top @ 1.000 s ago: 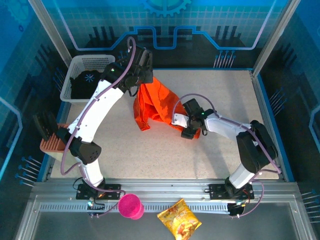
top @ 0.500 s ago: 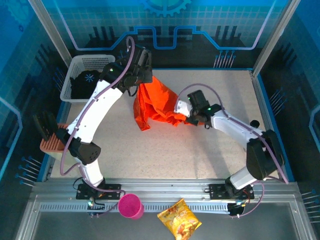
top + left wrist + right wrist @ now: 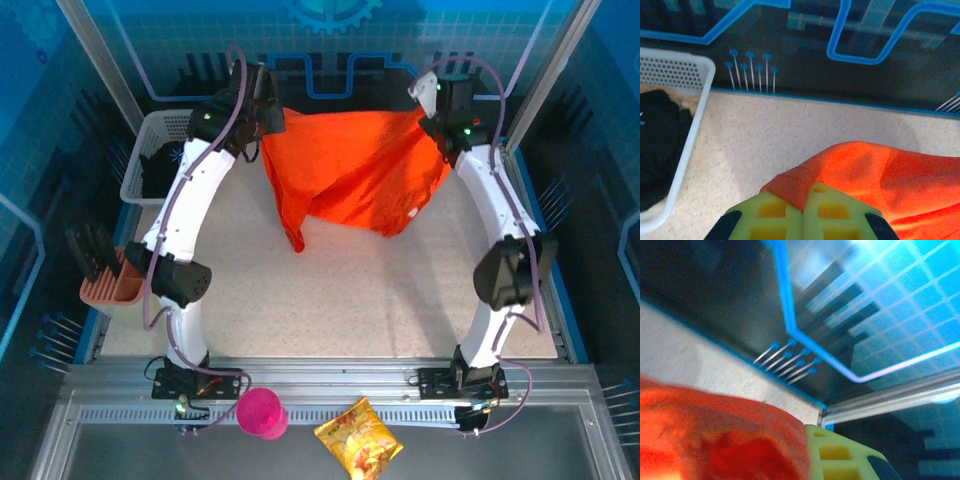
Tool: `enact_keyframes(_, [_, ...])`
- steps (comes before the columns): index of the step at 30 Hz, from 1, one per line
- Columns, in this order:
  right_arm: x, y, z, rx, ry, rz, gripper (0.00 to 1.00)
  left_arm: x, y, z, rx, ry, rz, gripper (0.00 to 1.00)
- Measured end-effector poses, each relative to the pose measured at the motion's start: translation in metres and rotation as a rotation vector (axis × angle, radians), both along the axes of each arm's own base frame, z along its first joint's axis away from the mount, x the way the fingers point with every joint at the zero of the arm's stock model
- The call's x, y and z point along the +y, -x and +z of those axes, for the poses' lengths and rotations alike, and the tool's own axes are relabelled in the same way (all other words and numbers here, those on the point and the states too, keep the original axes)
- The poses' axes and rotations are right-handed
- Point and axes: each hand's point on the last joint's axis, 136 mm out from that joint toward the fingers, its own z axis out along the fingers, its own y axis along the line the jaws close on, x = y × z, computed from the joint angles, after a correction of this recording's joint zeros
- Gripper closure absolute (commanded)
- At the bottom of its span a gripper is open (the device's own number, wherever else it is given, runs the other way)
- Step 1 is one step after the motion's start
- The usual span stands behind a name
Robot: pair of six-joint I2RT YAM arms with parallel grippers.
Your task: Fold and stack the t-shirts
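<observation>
Near rail: pink cup [image 3: 262,412] and snack bag [image 3: 358,450] sit well apart from the work, so no issue there.

Orange t-shirt [image 3: 345,170] hangs spread between both arms over the far half of the counter [image 3: 330,300]. The bottom is uneven: the left side trails into a long tail and the middle is doubled over itself. Can't tell from above whether the tail touches the counter.

Left gripper [image 3: 803,200]: jaws pressed together on a thin bite of the shirt's edge. Right gripper [image 3: 432,120]: cloth is bunched against the one pad [image 3: 840,455] I can see. Probably clamped too, but the other pad is out of sight.

Risks, my read:
- Left bite is shallow, right at the hem. More sideways tension could pull it free and drop the shirt in a heap.
- If it's laid down as it hangs, the doubled-over middle gets trapped and the fold comes out crooked.
- The tail lands first and could roll under.
- Left arm works near the mesh basket [image 3: 137,160] holding the black t-shirt [image 3: 657,145]. A swing left could clip the rim.
</observation>
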Motion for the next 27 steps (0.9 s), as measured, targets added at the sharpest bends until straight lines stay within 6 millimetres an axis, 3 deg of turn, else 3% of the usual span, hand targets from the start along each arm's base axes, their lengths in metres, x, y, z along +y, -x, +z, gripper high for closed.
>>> enact_keyframes(3, [-0.002, -0.027, 0.025, -0.054, -0.054, -0.013, 1.00, 0.001, -0.019, 0.004, -0.034, 0.023, -0.013, 1.00])
enact_keyframes(7, [-0.001, -0.028, 0.062, -0.124, -0.118, -0.008, 1.00, 0.001, -0.035, 0.020, -0.102, 0.037, -0.051, 1.00])
enact_keyframes(11, [0.004, -0.004, 0.089, -0.156, -0.171, 0.026, 1.00, -0.001, -0.035, 0.047, -0.182, 0.029, -0.098, 1.00])
enact_keyframes(14, [0.007, 0.039, 0.083, -0.121, -0.206, 0.061, 1.00, -0.006, -0.026, 0.058, -0.207, 0.022, -0.148, 1.00])
enact_keyframes(16, [0.011, 0.074, 0.067, -0.096, -0.234, 0.095, 1.00, -0.009, -0.014, 0.054, -0.195, 0.021, -0.192, 1.00])
enact_keyframes(19, [0.023, 0.129, 0.028, -0.057, -0.293, 0.163, 1.00, -0.011, 0.014, 0.027, -0.147, 0.021, -0.240, 1.00])
enact_keyframes(22, [0.046, 0.172, -0.030, 0.028, -0.367, 0.244, 1.00, -0.017, 0.048, -0.021, -0.074, 0.015, -0.279, 1.00])
enact_keyframes(27, [0.097, 0.224, -0.145, 0.294, -0.479, 0.320, 1.00, -0.029, 0.097, -0.132, 0.126, 0.021, -0.298, 1.00])
